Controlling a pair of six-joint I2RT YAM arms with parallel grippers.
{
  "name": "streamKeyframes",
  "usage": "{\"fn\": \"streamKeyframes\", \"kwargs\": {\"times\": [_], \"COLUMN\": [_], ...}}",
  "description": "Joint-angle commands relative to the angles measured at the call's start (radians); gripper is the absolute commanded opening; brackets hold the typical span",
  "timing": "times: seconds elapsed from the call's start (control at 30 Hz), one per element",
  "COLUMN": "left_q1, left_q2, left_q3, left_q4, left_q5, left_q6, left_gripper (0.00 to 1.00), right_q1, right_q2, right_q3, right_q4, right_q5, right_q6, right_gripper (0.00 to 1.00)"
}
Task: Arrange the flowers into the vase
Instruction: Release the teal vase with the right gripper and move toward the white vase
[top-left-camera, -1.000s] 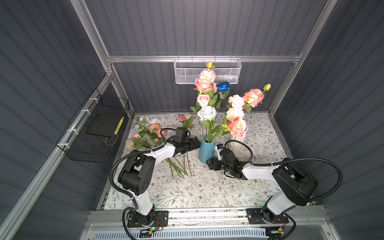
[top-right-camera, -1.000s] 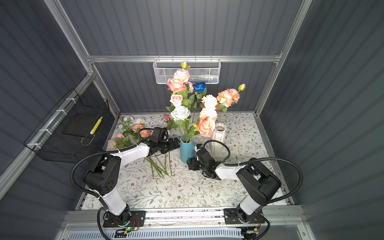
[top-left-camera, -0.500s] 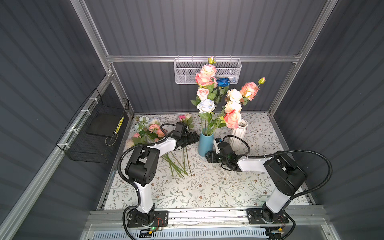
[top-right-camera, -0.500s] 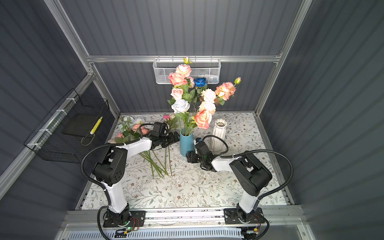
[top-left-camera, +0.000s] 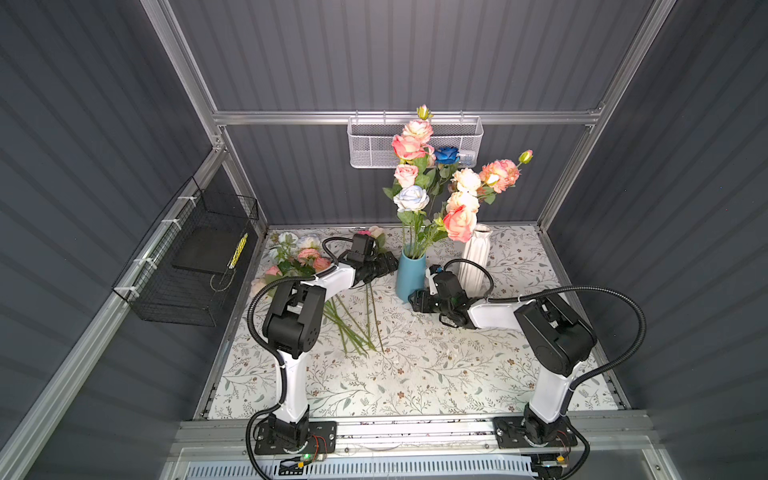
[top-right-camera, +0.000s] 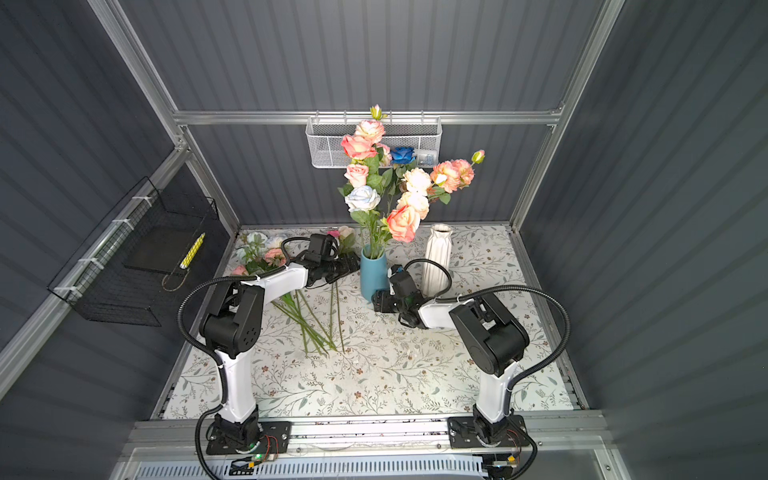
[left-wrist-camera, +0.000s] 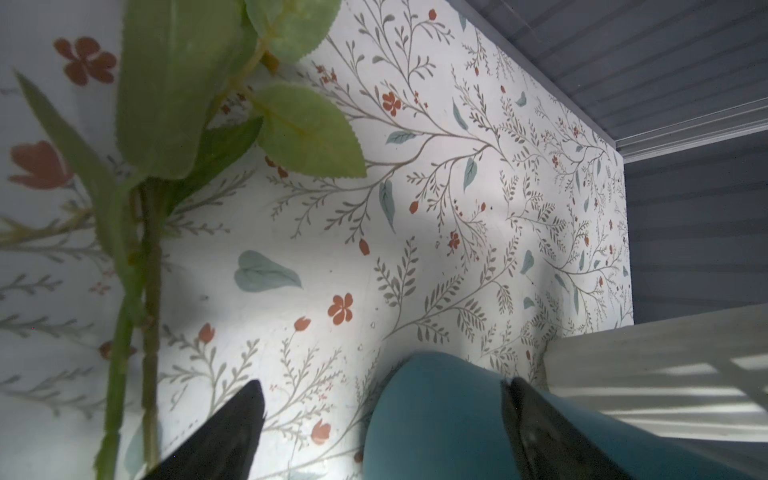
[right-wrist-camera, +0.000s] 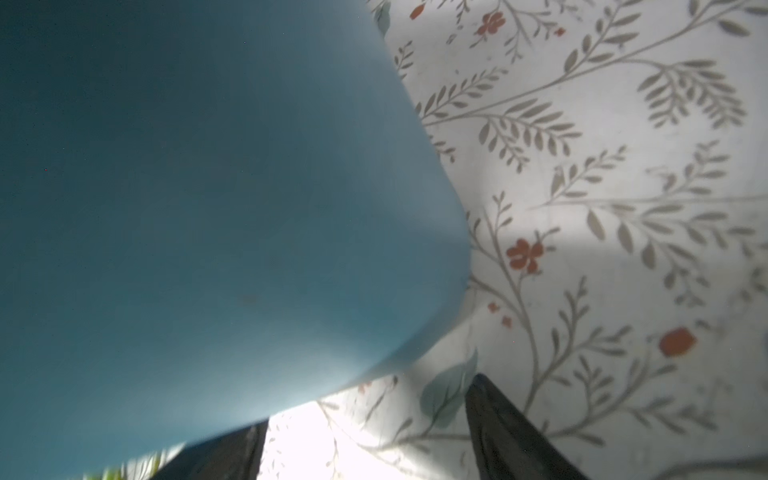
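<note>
1. A floral-patterned desk (top-left-camera: 415, 374) is seen across the lower half of both top views.
2. The blue vase (top-left-camera: 410, 276) (top-right-camera: 372, 274) is found upright at the centre of the frame. The standing flowers (top-left-camera: 440, 183) (top-right-camera: 390, 183) are set in it. Their pink, peach, cream, pale blue and deep blue blooms rise into the upper centre.
3. The loose flowers (top-left-camera: 299, 257) (top-right-camera: 266, 253) are noted lying flat on the desk, left of centre. Their stems are fanned toward the bottom of the frame.
4. A ribbed white vase (top-left-camera: 473, 257) (top-right-camera: 436, 253) is recorded upright, just right of the blue vase.
5. The left pincer (top-left-camera: 388, 266) (left-wrist-camera: 382, 386) is held low at the left side of the blue vase (left-wrist-camera: 436, 415), jaws spread wide. In the left wrist view, one finger is laid across the vase wall and the other is seen over bare desk. Leafy stems (left-wrist-camera: 149, 270) are seen beside it, not pinched.
6. The right pincer (top-left-camera: 415, 299) (right-wrist-camera: 368, 405) is held low at the vase's base, lower right of it, jaws spread. In the right wrist view, bare desk is seen in the gap. Contact with the blue vase (right-wrist-camera: 208, 208) cannot be told.
7. A white mesh basket (top-left-camera: 370, 145) is hung at upper centre, and a black wire basket (top-left-camera: 187, 266) at the left.
</note>
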Motion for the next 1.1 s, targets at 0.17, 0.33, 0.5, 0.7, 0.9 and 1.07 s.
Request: {"fn": "streamKeyframes", "kwargs": {"times": [0.17, 0.33, 0.5, 0.7, 0.9, 1.07], "left_q1": [0.003, 0.003, 0.004, 0.009, 0.013, 0.022], "left_q2": [0.045, 0.043, 0.042, 0.034, 0.032, 0.023], "left_q3": [0.079, 0.070, 0.059, 0.057, 0.059, 0.048], "left_q4": [-0.041, -0.030, -0.027, -0.030, -0.032, -0.028], "left_q5": [0.017, 0.021, 0.020, 0.015, 0.012, 0.010], "left_q6": [0.034, 0.030, 0.022, 0.022, 0.027, 0.018], "left_gripper": [0.91, 0.91, 0.93, 0.93, 0.93, 0.94], "right_q1": [-0.011, -0.009, -0.009, -0.011, -0.011, -0.022], "right_q2": [0.045, 0.010, -0.009, -0.107, -0.234, -0.373], "right_q3": [0.057, 0.005, -0.008, -0.087, -0.170, -0.250], "right_q4": [-0.027, 0.017, 0.015, 0.026, -0.001, -0.046], "right_q5": [-0.020, -0.049, -0.063, -0.044, -0.018, 0.037], "right_q6": [-0.031, -0.007, 0.017, 0.037, 0.047, 0.063], "right_gripper": [0.76, 0.82, 0.84, 0.88, 0.91, 0.92]}}
